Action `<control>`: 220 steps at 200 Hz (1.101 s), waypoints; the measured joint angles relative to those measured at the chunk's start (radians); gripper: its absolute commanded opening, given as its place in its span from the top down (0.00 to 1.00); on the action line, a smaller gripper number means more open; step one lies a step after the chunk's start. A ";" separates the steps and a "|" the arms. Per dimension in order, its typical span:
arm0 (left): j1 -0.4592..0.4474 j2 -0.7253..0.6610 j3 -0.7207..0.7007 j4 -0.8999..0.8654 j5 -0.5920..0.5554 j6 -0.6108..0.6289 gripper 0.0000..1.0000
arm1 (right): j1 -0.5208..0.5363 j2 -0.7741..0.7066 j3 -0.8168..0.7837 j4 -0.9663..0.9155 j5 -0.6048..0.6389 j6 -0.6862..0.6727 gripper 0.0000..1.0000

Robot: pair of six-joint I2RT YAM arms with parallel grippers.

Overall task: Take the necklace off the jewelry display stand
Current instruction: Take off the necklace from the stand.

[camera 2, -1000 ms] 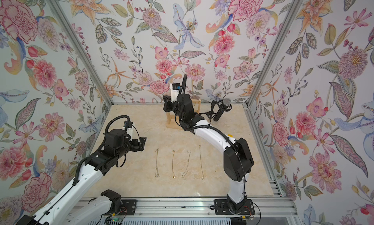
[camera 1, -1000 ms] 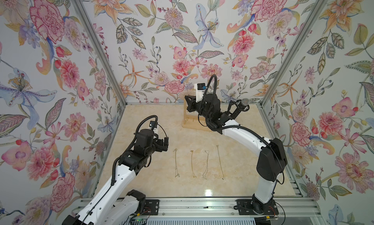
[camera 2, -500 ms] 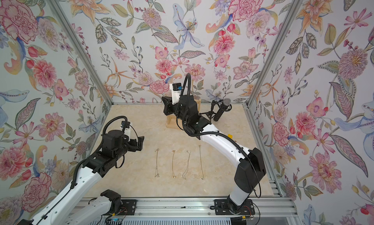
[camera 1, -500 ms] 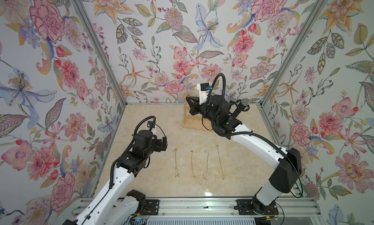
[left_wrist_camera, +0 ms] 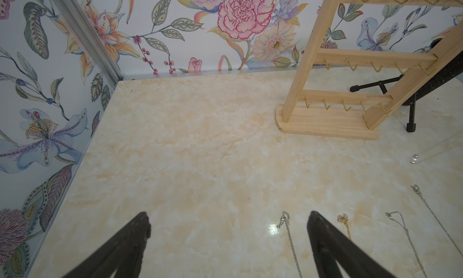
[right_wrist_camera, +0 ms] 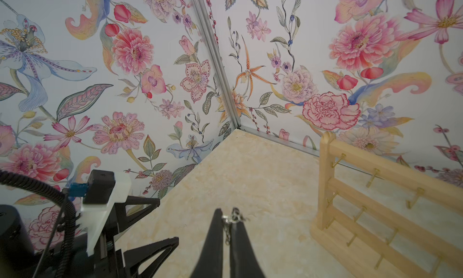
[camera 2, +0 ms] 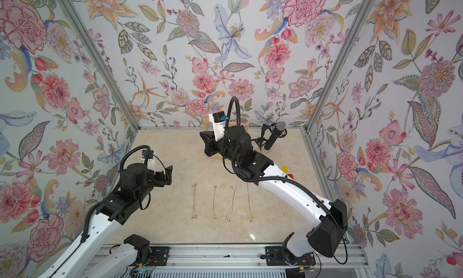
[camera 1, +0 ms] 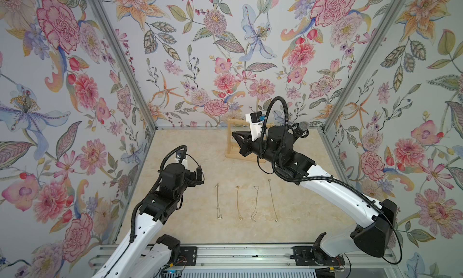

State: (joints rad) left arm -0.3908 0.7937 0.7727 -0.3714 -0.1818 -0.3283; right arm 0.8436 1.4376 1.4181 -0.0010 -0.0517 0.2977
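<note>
Right jaws: you have them pressed together on the clasp end of a thin silver necklace (right_wrist_camera: 228,223), and the chain drops down between the two fingers (right_wrist_camera: 213,241). They hang above the bench (right_wrist_camera: 250,179), out in front of and higher than the jewelry display stand (right_wrist_camera: 325,184). The necklace is apart from the stand.

Left jaws: these stand wide apart over bare bench, well apart from the stand.

A row of four chains (camera 1: 238,203) lies stretched out on the bench between your two arms. A black microphone (camera 2: 275,134) on a tripod stands just beside the stand. Two pale beads (left_wrist_camera: 414,160) on a fine thread show near the stand's base. I cannot tell whether they belong to the held necklace.
</note>
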 measured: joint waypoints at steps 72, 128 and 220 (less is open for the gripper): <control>0.000 -0.065 -0.013 0.014 -0.037 0.000 0.01 | 0.053 -0.211 -0.109 -0.156 -0.009 -0.007 1.00; 0.000 -0.125 -0.035 0.051 -0.029 0.007 0.01 | 0.054 -0.384 -0.219 -0.248 -0.011 -0.007 1.00; -0.016 -0.063 -0.066 0.147 0.270 0.034 0.01 | 0.042 -0.662 -0.365 -0.363 0.029 -0.001 1.00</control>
State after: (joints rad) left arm -0.4065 0.7311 0.7071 -0.2245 0.0887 -0.2943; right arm 0.8856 0.7753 1.0531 -0.3641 -0.0231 0.2966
